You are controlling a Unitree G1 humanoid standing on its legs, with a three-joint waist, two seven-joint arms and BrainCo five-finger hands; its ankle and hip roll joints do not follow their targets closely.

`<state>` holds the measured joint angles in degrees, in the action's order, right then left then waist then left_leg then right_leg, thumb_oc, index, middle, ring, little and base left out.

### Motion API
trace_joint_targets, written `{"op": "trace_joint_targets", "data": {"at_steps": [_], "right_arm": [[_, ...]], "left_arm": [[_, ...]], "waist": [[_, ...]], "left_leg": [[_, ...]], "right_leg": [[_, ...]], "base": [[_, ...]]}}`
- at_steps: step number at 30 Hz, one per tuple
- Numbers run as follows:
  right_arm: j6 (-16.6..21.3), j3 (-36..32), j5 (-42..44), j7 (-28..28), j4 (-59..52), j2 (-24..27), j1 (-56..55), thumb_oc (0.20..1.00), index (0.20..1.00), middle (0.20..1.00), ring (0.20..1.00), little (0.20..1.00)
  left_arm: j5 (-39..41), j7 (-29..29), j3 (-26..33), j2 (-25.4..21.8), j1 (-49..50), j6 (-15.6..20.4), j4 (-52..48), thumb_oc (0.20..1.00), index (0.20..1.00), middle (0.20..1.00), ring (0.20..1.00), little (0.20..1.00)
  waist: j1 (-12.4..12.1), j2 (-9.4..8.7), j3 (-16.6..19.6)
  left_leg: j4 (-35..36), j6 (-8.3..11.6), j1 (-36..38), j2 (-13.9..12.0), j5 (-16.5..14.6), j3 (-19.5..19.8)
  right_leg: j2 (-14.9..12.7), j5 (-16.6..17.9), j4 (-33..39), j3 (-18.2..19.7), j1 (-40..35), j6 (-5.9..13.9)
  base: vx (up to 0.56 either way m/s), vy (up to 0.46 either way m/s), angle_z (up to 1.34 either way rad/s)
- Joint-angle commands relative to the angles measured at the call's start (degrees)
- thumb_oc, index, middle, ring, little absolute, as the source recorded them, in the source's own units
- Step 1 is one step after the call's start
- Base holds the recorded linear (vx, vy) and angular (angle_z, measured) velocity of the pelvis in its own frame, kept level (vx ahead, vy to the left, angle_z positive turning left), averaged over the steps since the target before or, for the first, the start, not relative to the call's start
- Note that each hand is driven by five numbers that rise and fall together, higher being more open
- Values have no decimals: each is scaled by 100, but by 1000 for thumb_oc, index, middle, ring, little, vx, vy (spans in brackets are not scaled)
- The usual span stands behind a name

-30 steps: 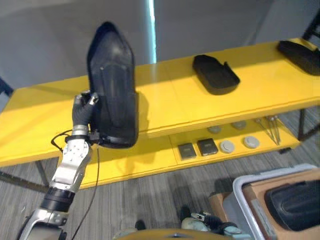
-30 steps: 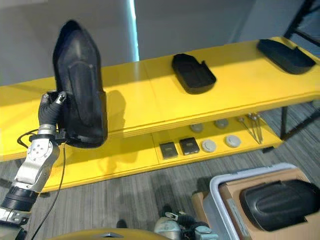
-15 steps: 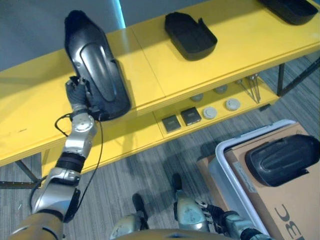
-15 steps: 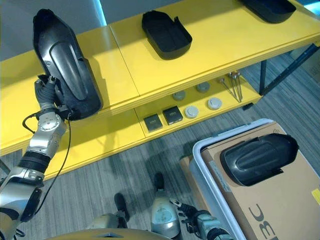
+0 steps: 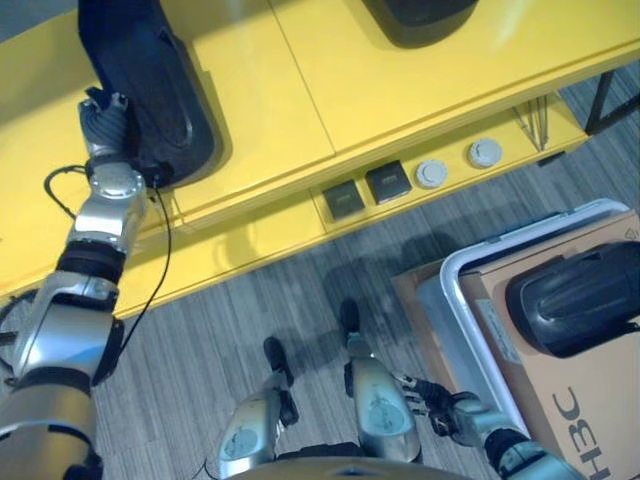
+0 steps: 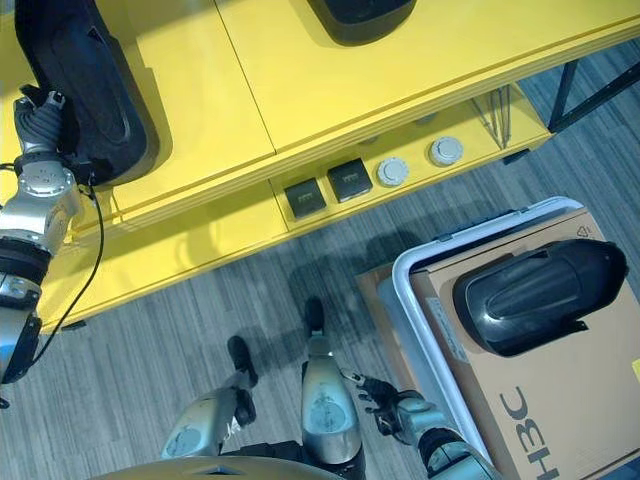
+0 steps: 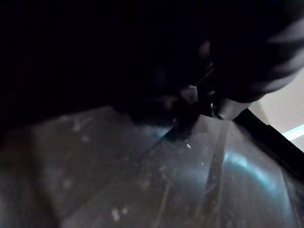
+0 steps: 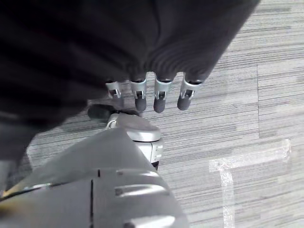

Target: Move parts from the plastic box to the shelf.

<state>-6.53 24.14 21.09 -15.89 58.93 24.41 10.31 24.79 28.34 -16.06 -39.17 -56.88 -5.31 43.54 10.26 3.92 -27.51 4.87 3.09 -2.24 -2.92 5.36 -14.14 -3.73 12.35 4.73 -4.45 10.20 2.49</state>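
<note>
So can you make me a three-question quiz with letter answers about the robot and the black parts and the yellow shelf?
1. Where is the left hand's black part?
A. on the floor
B. on the yellow shelf
C. inside the box

2. How many round grey discs lie on the lower board?
A. four
B. five
C. none

3. What is the right hand doing?
A. holding a part
B. pressing the shelf
C. hanging free, holding nothing

Answers: 1 B, the part stands on the shelf top. 2 A, two show beside the dark squares and two more are mostly hidden by the shelf top. 3 C, just floor beyond its fingers.

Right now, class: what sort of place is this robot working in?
Probably a factory or workshop parts area: a yellow shelf holds black moulded parts, small components lie on its lower level, and a plastic box holds another part.
</note>
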Motion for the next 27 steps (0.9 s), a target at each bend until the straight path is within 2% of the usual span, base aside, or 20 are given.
{"op": "trace_joint_targets", "data": {"at_steps": [1, 3, 5, 6, 7, 12, 14, 16, 19, 22, 27], "right_arm": [[-61, 318, 277, 54, -18, -149, -63, 1000, 1000, 1000, 1000, 1000], [-99, 305, 302, 52, -19, -131, -18, 1000, 1000, 1000, 1000, 1000], [-108, 322, 338, 20, 8, -109, 17, 1000, 1000, 1000, 1000, 1000], [-81, 318, 337, -25, -1, -110, 2, 1000, 1000, 1000, 1000, 1000], [-66, 338, 423, -32, -27, -122, 15, 1000, 1000, 1000, 1000, 1000], [-56, 327, 499, -49, -40, -115, 31, 1000, 1000, 1000, 1000, 1000], [91, 342, 567, -43, -68, -135, 0, 1000, 1000, 1000, 1000, 1000], [293, 354, 688, -26, -120, -134, -1, 1000, 1000, 1000, 1000, 1000], [371, 318, 906, 38, -275, -141, -37, 1000, 1000, 1000, 1000, 1000], [204, 274, 843, -167, -231, -193, -85, 1000, 1000, 1000, 1000, 1000], [218, 269, 750, -212, -154, -284, -192, 1000, 1000, 1000, 1000, 1000]], "left_arm": [[-114, -303, -309, -465, -542, -246, 503, 200, 200, 200, 200, 200], [-195, -247, -430, -500, -669, -423, 561, 200, 200, 200, 200, 200], [-79, -369, -516, -549, -799, -437, 714, 200, 200, 200, 200, 200], [-205, -413, -573, -559, -831, -570, 723, 580, 580, 580, 580, 580], [-153, -468, -612, -573, -867, -630, 778, 1000, 1000, 1000, 1000, 1000], [-48, -368, -618, -604, -918, -719, 904, 1000, 1000, 1000, 1000, 1000], [235, -329, -472, -553, -818, -530, 968, 1000, 1000, 1000, 1000, 1000], [113, -365, -450, -505, -799, -500, 934, 1000, 1000, 1000, 1000, 1000], [260, -195, -458, -463, -843, -454, 775, 1000, 1000, 1000, 1000, 1000], [326, -204, -501, -428, -892, -492, 608, 1000, 1000, 1000, 1000, 1000], [833, -45, -490, -344, -943, -218, 133, 1000, 1000, 1000, 1000, 1000]], "waist": [[50, -78, 73], [58, -84, 27], [76, -83, -18], [88, -83, -43], [91, -87, -65], [97, -75, -90], [99, -69, -77], [102, -70, -64], [116, -54, -6], [114, -32, 82], [43, -2, 267]], "left_leg": [[13, 89, -438, -41, -110, 317], [13, 83, -453, -37, -114, 311], [13, 78, -461, -40, -123, 300], [13, 72, -450, -40, -130, 298], [13, 67, -444, -41, -137, 290], [13, 66, -432, -37, -140, 289], [13, 77, -397, -44, -140, 284], [13, 82, -370, -52, -138, 286], [13, 90, -304, -62, -152, 286], [13, 102, -230, -62, -153, 280], [13, 105, -90, -56, -182, 324]], "right_leg": [[91, -951, -147, 131, -292, 136], [88, -936, -154, 142, -258, 140], [79, -927, -161, 145, -227, 151], [79, -921, -169, 159, -221, 150], [71, -916, -171, 160, -214, 156], [59, -917, -181, 157, -213, 159], [44, -922, -181, 136, -248, 155], [41, -923, -191, 129, -264, 146], [41, -943, -179, 105, -332, 136], [33, -941, -158, 66, -416, 142], [28, -954, -81, -42, -617, 144]], "base": [[0, 0, 0], [0, 0, 0], [0, 0, 0], [0, 0, 0], [0, 0, 0], [0, 0, 0], [0, 0, 0], [0, 0, 0], [0, 0, 0], [0, -5, 1], [-12, -51, 4]]}}
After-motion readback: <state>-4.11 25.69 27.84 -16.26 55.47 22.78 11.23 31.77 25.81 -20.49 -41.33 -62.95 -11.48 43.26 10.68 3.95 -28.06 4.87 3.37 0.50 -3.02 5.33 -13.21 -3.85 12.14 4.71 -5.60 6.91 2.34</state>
